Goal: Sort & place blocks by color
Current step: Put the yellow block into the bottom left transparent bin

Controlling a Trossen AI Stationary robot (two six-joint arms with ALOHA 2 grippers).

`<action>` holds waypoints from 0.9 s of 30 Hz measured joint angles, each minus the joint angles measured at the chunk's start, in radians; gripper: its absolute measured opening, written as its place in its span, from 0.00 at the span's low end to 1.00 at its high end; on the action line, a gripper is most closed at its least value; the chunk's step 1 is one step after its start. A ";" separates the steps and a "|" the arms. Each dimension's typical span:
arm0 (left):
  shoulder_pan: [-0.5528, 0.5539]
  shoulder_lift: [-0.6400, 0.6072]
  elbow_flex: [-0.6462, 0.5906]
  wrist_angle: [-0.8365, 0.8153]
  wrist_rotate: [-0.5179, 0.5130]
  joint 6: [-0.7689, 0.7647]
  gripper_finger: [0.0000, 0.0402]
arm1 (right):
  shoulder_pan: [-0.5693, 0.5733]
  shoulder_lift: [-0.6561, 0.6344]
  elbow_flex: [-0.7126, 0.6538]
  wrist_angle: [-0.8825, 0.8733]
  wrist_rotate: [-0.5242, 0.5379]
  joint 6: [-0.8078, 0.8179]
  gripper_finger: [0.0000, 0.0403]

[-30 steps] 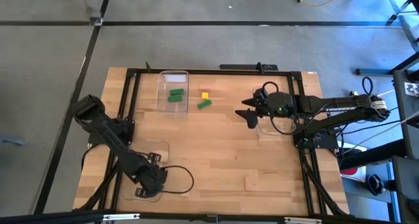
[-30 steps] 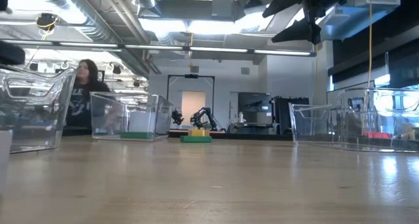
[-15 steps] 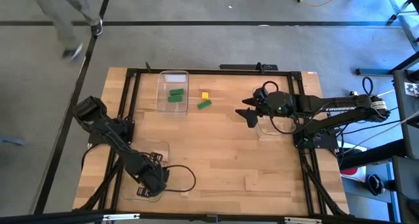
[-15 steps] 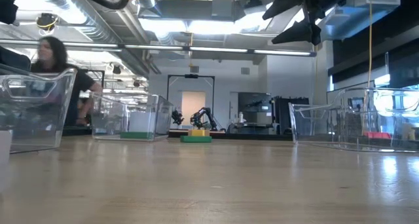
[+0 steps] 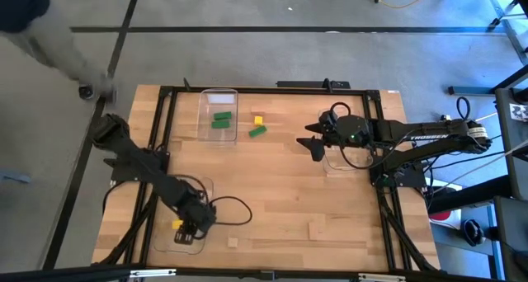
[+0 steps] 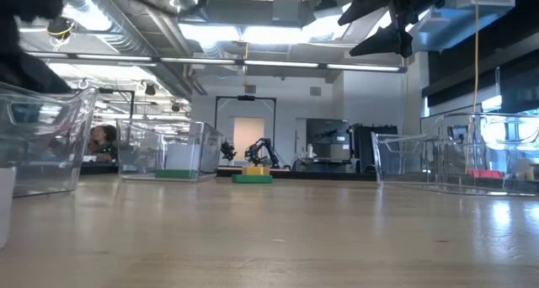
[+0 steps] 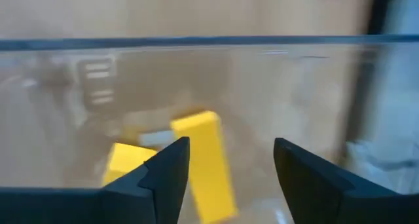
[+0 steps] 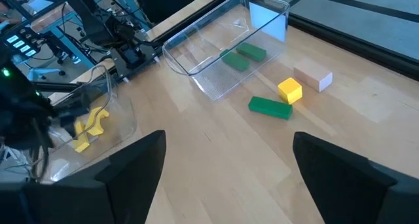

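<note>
the left gripper (image 7: 226,168) hangs released over a clear tray (image 5: 188,232); its wrist view shows 2 yellow blocks (image 7: 203,165) just beneath the fingers. the right gripper (image 8: 226,165), spread wide and empty, faces a green block (image 8: 270,107), which lies beside a yellow cube (image 8: 290,90).

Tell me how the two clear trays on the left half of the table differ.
The far tray holds two green blocks; the near tray holds yellow blocks. The left hand hangs over the near tray, fingers apart; no hand is over the far tray. Both are clear plastic.
</note>
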 joint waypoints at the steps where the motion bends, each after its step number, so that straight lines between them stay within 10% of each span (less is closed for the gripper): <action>1: 0.010 -0.025 0.001 -0.001 0.027 0.000 0.53 | 0.000 0.000 0.000 0.000 0.000 0.000 0.83; 8: 0.123 -0.287 0.024 -0.050 0.071 0.000 0.53 | 0.000 0.000 0.000 0.000 0.000 0.000 0.83; 15: 0.372 -0.476 0.123 -0.026 -0.184 0.113 0.53 | 0.000 0.000 0.000 0.001 0.000 0.000 0.83; 27: 0.723 -0.596 0.011 0.481 -0.251 0.365 0.52 | 0.000 0.000 0.000 0.002 -0.009 0.000 0.83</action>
